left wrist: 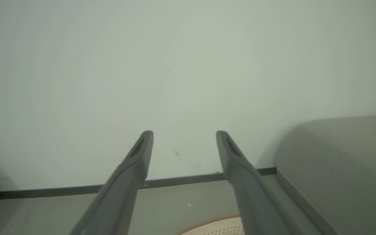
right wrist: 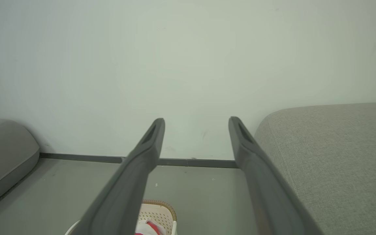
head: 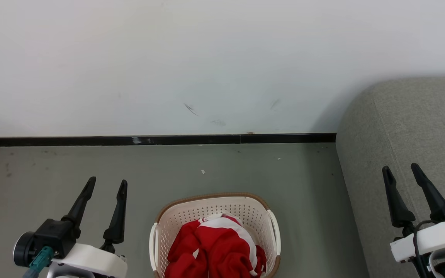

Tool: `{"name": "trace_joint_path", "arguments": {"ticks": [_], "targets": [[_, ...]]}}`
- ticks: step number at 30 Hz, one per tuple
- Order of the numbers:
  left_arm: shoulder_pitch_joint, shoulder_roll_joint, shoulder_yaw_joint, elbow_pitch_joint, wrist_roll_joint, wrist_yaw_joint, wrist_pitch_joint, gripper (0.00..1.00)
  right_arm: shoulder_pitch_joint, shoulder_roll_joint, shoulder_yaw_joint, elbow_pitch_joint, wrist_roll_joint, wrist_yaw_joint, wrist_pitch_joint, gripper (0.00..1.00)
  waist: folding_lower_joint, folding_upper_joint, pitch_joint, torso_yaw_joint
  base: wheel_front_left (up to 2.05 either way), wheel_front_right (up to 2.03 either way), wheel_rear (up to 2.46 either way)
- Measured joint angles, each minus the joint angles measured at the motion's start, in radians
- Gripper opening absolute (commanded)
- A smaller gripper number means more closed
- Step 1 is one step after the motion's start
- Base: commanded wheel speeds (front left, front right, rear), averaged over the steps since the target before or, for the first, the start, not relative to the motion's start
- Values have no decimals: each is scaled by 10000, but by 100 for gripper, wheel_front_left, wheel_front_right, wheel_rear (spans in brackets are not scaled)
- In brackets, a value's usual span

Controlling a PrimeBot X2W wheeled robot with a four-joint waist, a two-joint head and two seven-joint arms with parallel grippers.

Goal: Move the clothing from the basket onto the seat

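The cream-white basket (head: 270, 227) with a brown rim stands on the floor at the bottom middle of the head view. Red clothing (head: 214, 247) with white bands lies bunched inside it. The grey seat (head: 408, 127) rises at the right. My left gripper (head: 107, 184) is open, left of the basket and above the floor, holding nothing. My right gripper (head: 401, 170) is open too, over the seat's edge. In the left wrist view the left gripper (left wrist: 184, 133) points at the wall, with the basket rim (left wrist: 214, 223) below. The right wrist view shows the right gripper (right wrist: 196, 120), the basket (right wrist: 157, 210) and the seat (right wrist: 335, 153).
A white wall (head: 207, 61) with a black skirting strip (head: 157, 139) stands behind the grey floor (head: 245, 170). A second grey cushioned piece (right wrist: 2, 153) sits at the left in the right wrist view.
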Motion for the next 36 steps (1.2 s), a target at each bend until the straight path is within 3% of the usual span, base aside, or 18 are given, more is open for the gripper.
{"name": "trace_joint_path", "arguments": {"ticks": [36], "targets": [[-22,-451,692,-42,211,-205,0,100,-160,316,-127,-146,-128,0,0,100,-2,0,462,-75,0,0,0]]}}
